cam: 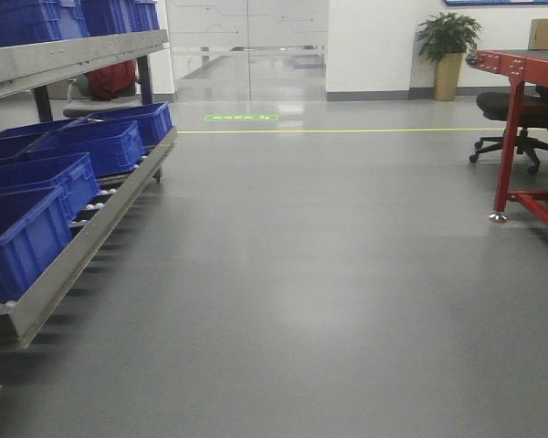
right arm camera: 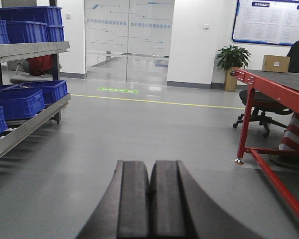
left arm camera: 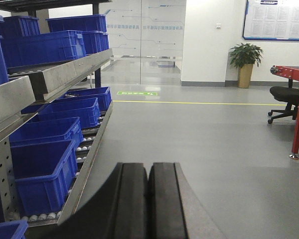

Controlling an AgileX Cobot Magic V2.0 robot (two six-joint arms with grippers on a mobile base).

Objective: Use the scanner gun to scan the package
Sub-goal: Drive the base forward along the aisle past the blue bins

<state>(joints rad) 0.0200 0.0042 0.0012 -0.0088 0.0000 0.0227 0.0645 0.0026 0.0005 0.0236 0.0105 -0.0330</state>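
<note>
Left gripper (left arm camera: 148,170), nearest, is pressed fully together and empty, blue bins (left arm camera: 42,172) at left; right gripper (right arm camera: 150,168) likewise, red table (right arm camera: 245,114) far right.

crates (cam: 23,233) sitting on rack (cam: 68,260) left | table (cam: 521,64) standing right | chair (cam: 521,108) sitting under it | plant (cam: 447,36) standing behind

The front camera looks down at a slant over the grey floor (cam: 301,301) toward the glass doors (cam: 247,46) at 12 o'clock, with the bin rack (cam: 64,57) at 9 and the red table (cam: 521,66) at 2. Both wrist cameras face the same way. The left gripper (left arm camera: 148,172) fills 6 o'clock close to the rack, and the right gripper (right arm camera: 150,172) does so nearer the table. All three views share the doors, the potted plant (cam: 447,36) and the yellow line (cam: 347,130).
</note>
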